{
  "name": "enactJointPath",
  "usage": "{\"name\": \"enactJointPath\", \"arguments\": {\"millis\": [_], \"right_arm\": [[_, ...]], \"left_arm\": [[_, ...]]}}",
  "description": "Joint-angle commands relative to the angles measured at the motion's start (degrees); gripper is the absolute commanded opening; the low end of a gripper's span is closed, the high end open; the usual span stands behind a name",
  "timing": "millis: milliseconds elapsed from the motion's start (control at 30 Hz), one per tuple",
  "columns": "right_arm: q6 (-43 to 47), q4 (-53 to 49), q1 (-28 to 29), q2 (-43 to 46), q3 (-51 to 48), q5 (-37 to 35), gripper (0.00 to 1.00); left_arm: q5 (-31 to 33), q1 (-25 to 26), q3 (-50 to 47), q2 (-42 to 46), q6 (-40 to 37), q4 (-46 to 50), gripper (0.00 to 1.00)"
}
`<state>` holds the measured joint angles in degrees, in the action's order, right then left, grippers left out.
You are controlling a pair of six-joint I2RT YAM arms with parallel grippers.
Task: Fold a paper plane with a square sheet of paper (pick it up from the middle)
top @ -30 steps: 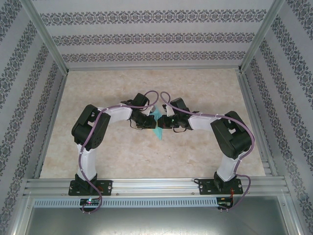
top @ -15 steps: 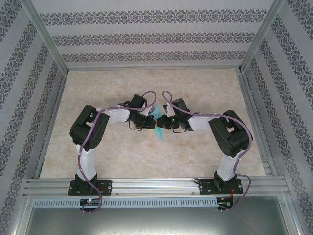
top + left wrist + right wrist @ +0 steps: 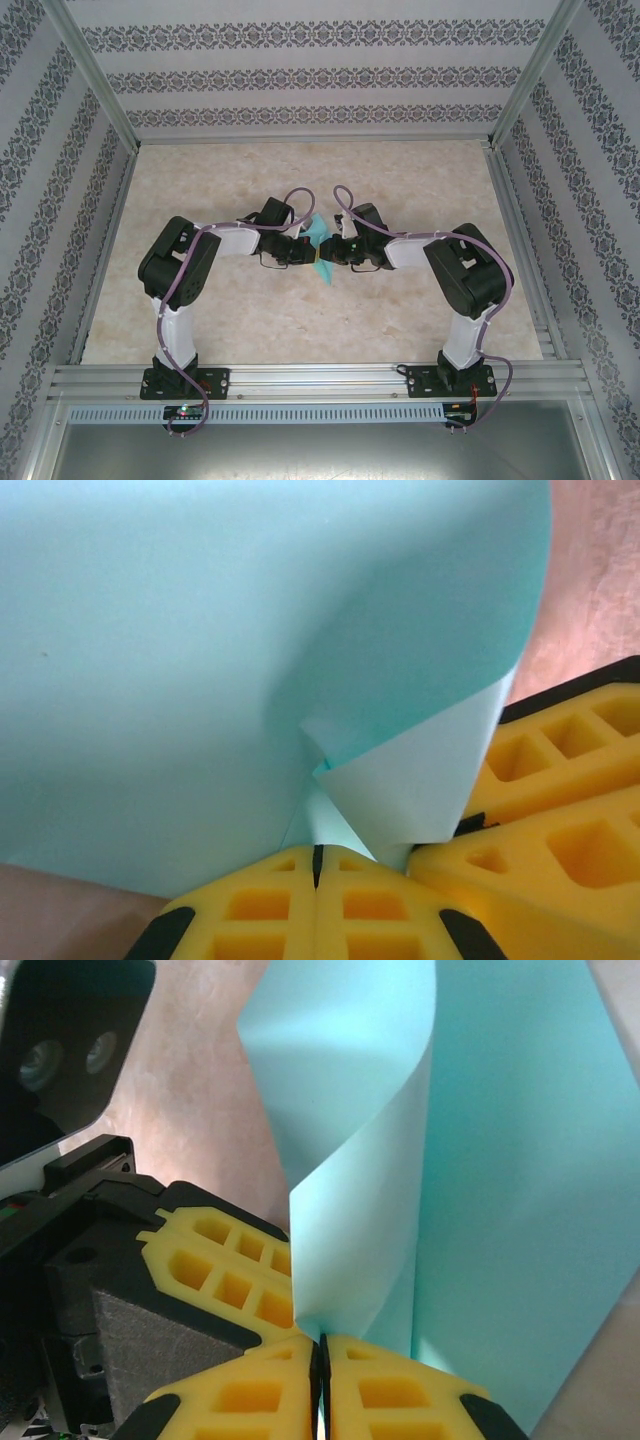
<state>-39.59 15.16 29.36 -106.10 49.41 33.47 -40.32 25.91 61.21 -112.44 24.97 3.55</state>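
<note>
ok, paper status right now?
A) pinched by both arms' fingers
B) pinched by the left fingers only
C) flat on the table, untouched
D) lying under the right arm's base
A: in the left wrist view the left fingers are shut on a folded bit of the teal paper, and in the right wrist view the right fingers are shut on its lower edge.
</note>
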Motion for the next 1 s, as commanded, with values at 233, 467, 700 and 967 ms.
{"name": "enactJointPath", "arguments": {"millis": [233, 467, 700, 967], "right_arm": [[-1.82, 0.34, -0.11, -2.44, -0.39, -2.55, 0.12], [-1.89, 0.10, -0.25, -2.29, -0.23, -2.89, 0.12], [-0.84, -1.30, -0.10, -2.09, 0.16, -3.81, 0.12], [-0.57, -1.79, -0.12, -1.74, 0.51, -3.76, 0.12]], "left_arm": [[-0.72, -1.56, -3.12, 1.61, 1.66, -2.23, 0.00], [-0.83, -1.54, -2.35, 4.29, 2.19, -1.59, 0.00], [0.13, -1.53, -0.84, 6.72, 1.78, 0.93, 0.01], [4.23, -1.51, -1.04, 4.87, 0.56, 3.36, 0.00]]}}
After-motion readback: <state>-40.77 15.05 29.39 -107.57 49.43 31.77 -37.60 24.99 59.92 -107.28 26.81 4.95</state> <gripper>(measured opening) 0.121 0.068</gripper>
